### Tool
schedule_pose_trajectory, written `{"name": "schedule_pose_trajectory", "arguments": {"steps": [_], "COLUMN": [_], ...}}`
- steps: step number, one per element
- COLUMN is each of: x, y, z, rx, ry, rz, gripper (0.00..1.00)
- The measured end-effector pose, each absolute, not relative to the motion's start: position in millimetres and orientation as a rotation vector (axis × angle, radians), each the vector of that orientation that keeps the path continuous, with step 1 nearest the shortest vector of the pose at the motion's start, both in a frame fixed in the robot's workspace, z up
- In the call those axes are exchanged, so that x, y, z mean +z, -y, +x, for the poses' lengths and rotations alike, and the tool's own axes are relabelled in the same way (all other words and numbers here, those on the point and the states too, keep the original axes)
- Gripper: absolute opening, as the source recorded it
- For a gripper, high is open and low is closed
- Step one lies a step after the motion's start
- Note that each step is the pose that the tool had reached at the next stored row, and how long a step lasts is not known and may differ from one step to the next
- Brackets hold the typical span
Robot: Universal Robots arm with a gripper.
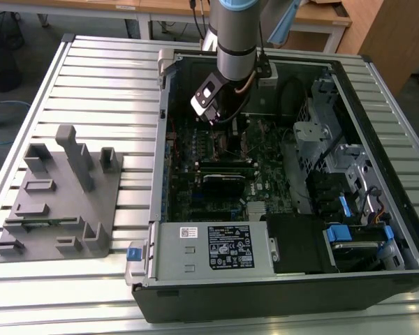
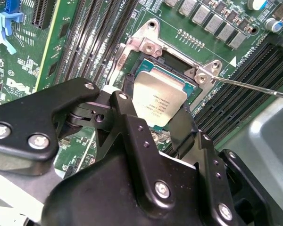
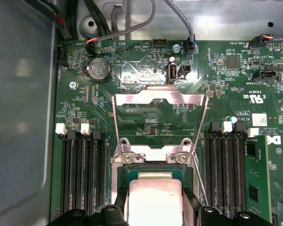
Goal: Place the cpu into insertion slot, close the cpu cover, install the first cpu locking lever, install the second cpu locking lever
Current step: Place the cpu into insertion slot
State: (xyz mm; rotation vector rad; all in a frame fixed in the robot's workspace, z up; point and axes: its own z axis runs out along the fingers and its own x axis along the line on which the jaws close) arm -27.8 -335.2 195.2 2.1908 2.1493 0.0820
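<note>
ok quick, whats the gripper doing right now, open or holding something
gripper: closed on the cpu, gripping it by two opposite edges right at the insertion slot.

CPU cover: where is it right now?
In the first wrist view the cpu cover is swung open, hinged at the insertion slot edge, clear of the cpu.
</note>
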Motion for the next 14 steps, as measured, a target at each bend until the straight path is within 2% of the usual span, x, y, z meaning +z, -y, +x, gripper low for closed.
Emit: {"name": "schedule_pose_trajectory", "arguments": {"steps": [14], "x": [192.5], "y": [335.2], "z": [-27.9], "rx": [0.081], "ry": [-2.143], "rz": [2.197], "gripper": [0.54]}}
